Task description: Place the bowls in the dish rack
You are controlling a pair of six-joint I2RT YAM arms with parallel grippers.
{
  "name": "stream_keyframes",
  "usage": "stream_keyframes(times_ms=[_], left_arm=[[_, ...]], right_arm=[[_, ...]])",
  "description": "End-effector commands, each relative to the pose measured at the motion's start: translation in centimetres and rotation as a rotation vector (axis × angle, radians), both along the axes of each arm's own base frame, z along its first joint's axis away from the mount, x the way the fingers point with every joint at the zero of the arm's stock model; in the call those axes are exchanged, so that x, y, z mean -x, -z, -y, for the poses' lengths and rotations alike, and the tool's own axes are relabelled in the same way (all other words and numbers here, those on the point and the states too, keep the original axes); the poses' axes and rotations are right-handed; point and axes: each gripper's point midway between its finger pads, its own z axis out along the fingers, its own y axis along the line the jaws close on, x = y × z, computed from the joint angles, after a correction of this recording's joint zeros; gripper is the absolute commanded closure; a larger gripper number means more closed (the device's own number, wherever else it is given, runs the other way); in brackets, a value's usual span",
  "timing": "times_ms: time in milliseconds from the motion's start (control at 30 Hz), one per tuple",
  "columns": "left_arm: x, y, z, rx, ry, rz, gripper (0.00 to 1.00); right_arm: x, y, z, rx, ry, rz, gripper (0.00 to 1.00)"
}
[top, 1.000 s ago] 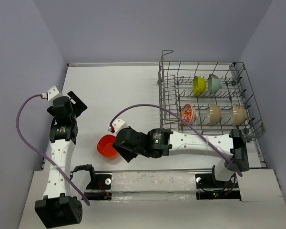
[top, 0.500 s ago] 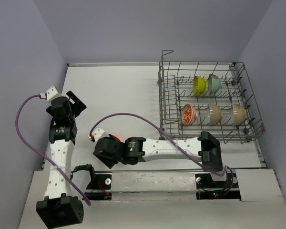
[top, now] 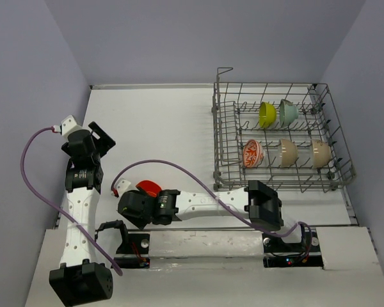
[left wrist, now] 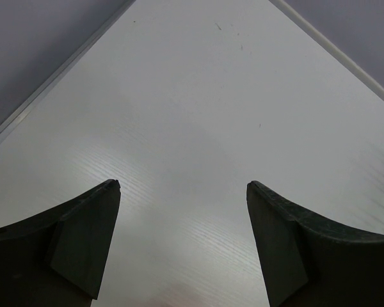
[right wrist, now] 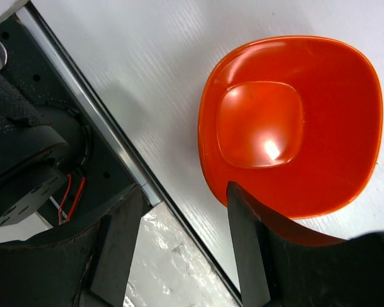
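bowls are mostly loaded: i count five standing among the tines of the dish rack (top: 269, 84), a lime-yellow bowl (top: 267, 114), a pale teal bowl (top: 288, 112), a red-patterned bowl (top: 253, 153) and two cream bowls (top: 287, 152). only the orange-red bowl (right wrist: 288, 121) is left, upright on the worktop (top: 160, 121) near the front edge, well apart from the rack. my right hand (right wrist: 184, 192) hangs over it with fingers apart, one across its near rim, not yet clamped, and my left hand (left wrist: 182, 188) is spread wide, holding nothing.

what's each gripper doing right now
left gripper: open, empty
right gripper: open, at the rim of the orange bowl, not gripping it
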Motion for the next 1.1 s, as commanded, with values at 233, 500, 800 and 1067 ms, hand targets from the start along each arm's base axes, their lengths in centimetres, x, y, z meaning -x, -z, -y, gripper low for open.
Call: stream_keyframes(times_ms=[233, 500, 800, 1067], left_arm=[[-0.2, -1.5, -0.1, -0.004, 0.004, 0.070, 0.11], [-0.3, -1.5, 0.1, -0.001, 0.011, 0.072, 0.11], [-0.3, -1.4, 0.1, -0.001, 0.011, 0.067, 0.11], [-0.3, -1.3, 0.1, -0.002, 0.012, 0.065, 0.11]], right_arm=[[-1.4, -0.1, -2.7, -0.075, 0.013, 0.100, 0.42], [-2.1, 1.2, -2.7, -0.048, 0.033, 0.135, 0.44], [-3.2, 2.1, -1.8, -0.037, 0.062, 0.135, 0.54], [-3.7, 2.3, -1.3, -0.036, 0.074, 0.138, 0.70]])
